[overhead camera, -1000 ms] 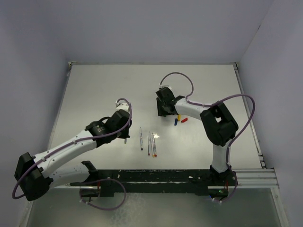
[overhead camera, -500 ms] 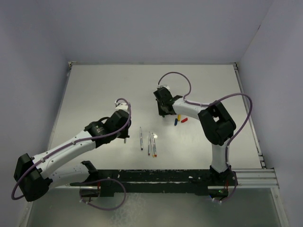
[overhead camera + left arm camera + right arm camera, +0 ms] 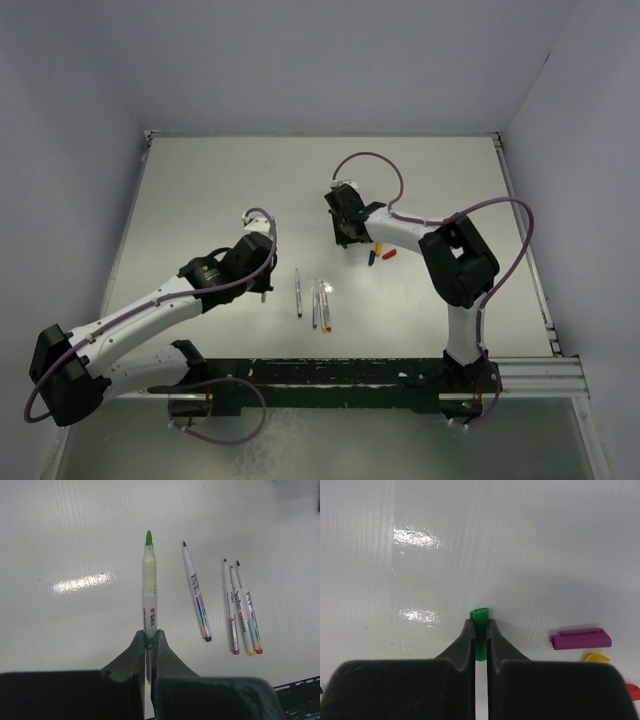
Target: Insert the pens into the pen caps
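The left gripper [image 3: 148, 635] is pinching a thin white green-tipped marker pen [image 3: 149, 580], while the right gripper [image 3: 480, 628], farther right, is clamping a tiny green plastic cap [image 3: 479, 614].

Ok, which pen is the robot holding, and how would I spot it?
Look at the white table, then the arm on the left. Its gripper is shut on one pen, pointing away from it. That pen has a green tip; the four other pens lie loose on the table with dark tips.
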